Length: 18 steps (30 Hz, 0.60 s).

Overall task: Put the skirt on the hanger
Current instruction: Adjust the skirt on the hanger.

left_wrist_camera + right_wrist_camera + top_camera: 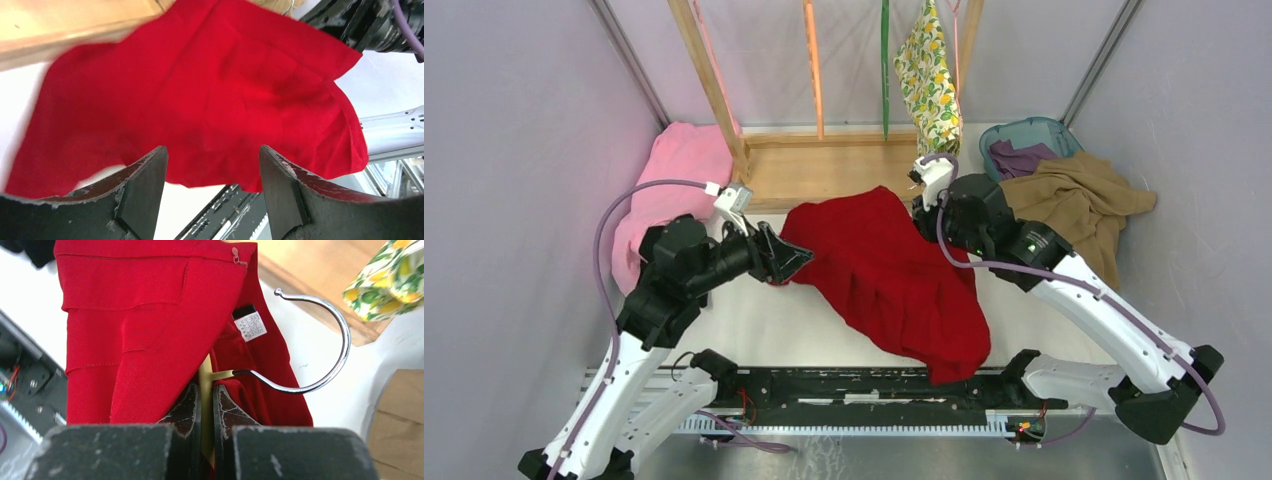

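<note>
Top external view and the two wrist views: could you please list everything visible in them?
printed cloth: one, cream with lemons, hanging at the rack, back right.
pink hanger: one, thin, beside the printed cloth's top.
orange hanger: one, on the rack.
green hanger: one, on the rack.
rack: one, wooden, at the back.
red skirt: one, centre of the table.
chrome-hooked hanger: one, hook emerging from the red skirt.
pink garment: one, left.
tan garment: one, right.
basket: one, teal, back right, holding purple cloth.
left gripper: black, jaws open by the red skirt.
right gripper: black, jaws shut on the chrome-hooked hanger.
</note>
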### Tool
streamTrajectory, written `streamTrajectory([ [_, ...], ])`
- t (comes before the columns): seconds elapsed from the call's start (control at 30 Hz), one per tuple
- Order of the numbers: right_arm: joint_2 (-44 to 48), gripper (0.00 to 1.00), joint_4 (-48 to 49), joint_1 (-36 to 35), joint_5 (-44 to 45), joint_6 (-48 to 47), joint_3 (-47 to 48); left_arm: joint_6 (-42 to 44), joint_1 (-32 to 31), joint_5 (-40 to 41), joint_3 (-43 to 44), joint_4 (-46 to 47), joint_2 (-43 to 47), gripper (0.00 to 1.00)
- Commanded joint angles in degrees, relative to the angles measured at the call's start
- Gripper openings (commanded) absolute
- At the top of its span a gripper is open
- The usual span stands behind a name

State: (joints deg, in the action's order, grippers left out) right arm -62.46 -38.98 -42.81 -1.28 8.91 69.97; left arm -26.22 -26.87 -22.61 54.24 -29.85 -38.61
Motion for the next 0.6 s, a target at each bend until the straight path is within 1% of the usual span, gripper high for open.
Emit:
streamTrajectory([
  [0.0, -1.65, 0.01, 15.57, -1.33, 11.02, 7.34, 4.05, -5.29, -1.19, 1.09, -1.51, 4.28, 0.99, 0.73],
  [0.07, -2.81, 0.01, 18.31, -1.69, 15.55, 10.24, 2.98, -5.80, -2.52, 2.30, -2.08, 4.20, 0.98, 0.73],
  [0.2, -6.17, 0.01, 22.98, -3.14, 21.75, 13.87, 1.63, -6.84, -5.92, 4.93, -4.24, 4.22, -0.69, 0.73],
  [0.4, -12.22, 0.01, 28.84, -4.66, 27.80, 18.80, 0.84, -9.44, -17.40, 16.46, -8.70, 3.57, -2.28, 0.72],
  [0.57, -16.61, 0.01, 29.77, -4.65, 31.46, 20.96, 2.38, -14.40, -23.11, 20.23, -13.45, 3.23, 1.19, 0.71],
])
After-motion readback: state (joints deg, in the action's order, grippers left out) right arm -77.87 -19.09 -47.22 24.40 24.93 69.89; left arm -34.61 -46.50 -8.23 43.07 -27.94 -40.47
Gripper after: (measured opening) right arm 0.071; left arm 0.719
